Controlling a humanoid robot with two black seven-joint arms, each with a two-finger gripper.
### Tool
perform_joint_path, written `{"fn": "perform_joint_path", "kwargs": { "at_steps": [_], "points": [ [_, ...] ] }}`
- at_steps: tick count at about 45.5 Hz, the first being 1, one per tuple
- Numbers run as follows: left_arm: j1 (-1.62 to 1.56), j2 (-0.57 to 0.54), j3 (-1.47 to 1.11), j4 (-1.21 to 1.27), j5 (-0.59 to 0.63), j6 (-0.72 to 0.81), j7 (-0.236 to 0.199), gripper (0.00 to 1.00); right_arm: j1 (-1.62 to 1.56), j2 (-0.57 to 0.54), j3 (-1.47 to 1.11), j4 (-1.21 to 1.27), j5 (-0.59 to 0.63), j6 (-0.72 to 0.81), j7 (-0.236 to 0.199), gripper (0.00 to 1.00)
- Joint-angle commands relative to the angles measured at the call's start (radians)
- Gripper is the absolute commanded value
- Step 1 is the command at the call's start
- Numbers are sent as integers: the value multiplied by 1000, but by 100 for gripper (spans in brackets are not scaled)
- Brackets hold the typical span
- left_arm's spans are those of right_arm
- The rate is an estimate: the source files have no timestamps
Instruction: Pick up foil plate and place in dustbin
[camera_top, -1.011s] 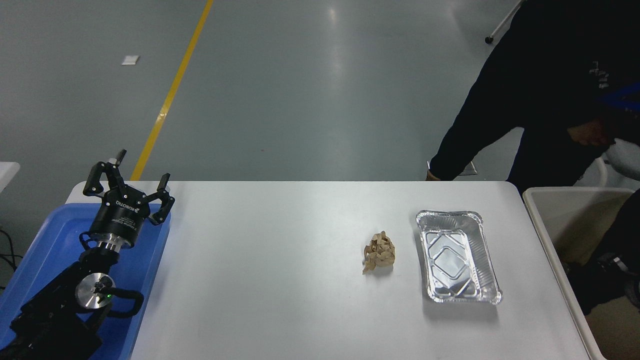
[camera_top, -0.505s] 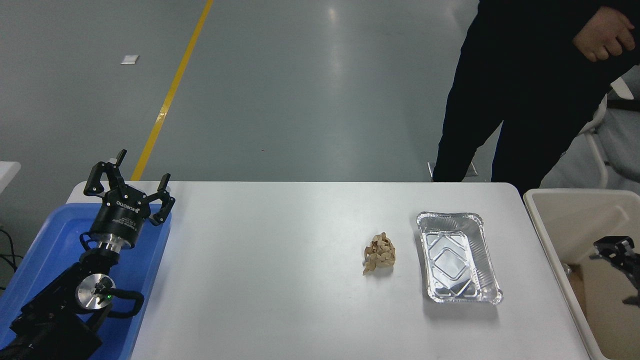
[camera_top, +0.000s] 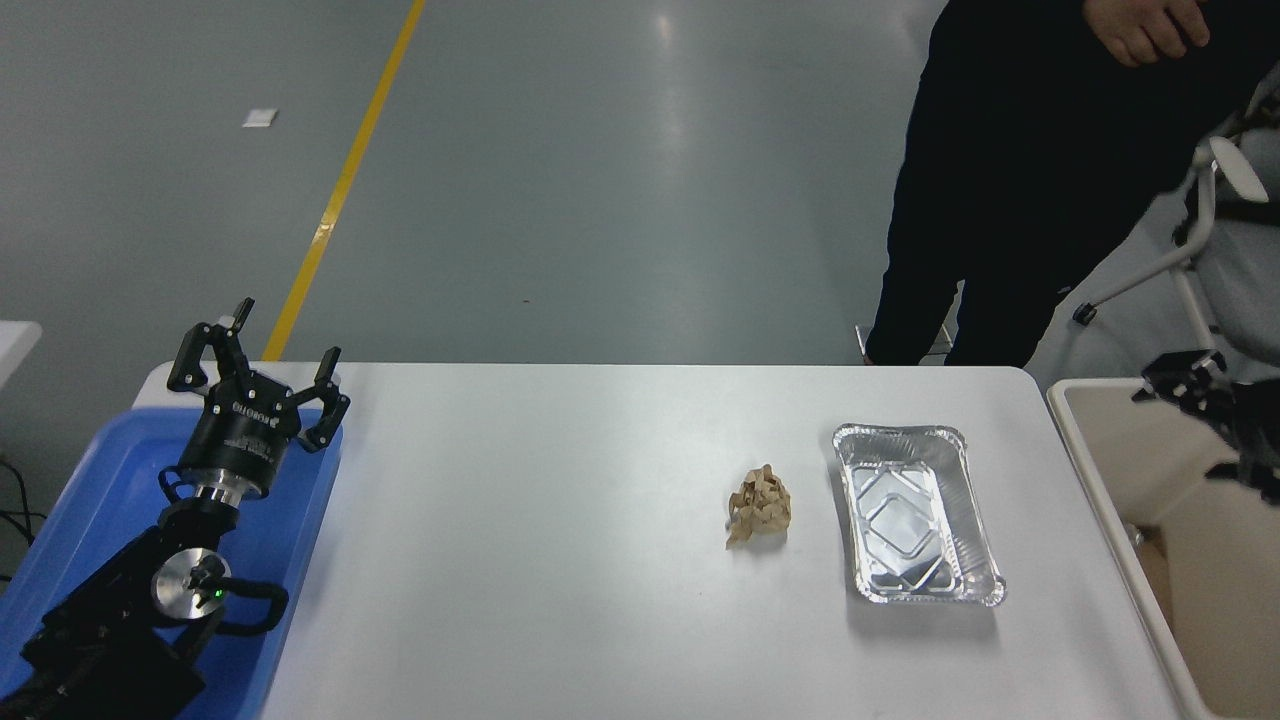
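The foil plate (camera_top: 918, 514) is a shiny silver rectangular tray with ribbed sloping sides, a rolled rim and a diamond pattern pressed into its base; it sits flat and upright on the white table, open side up, toward the table's right end, its long sides running away from the robot. The dustbin (camera_top: 1100, 455) is a large cream plastic bin with smooth walls and a rounded rim, standing just off the table's right edge, only partly in view and far bigger than the plate. The two lie near each other but apart.
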Motion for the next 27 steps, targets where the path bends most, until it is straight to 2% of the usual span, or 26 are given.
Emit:
{"fn": "perform_joint_path", "kwargs": {
  "at_steps": [1,12,27],
  "points": [
    [0,0,0,0,0,0,0,98,205,195,-107,8,10,121,2,100],
    [0,0,0,0,0,0,-1,98,350,333,-110,51,13,248,2,100],
    [0,0,0,0,0,0,-1,98,484,396,-96,107,13,398,5,100]
  ]
}}
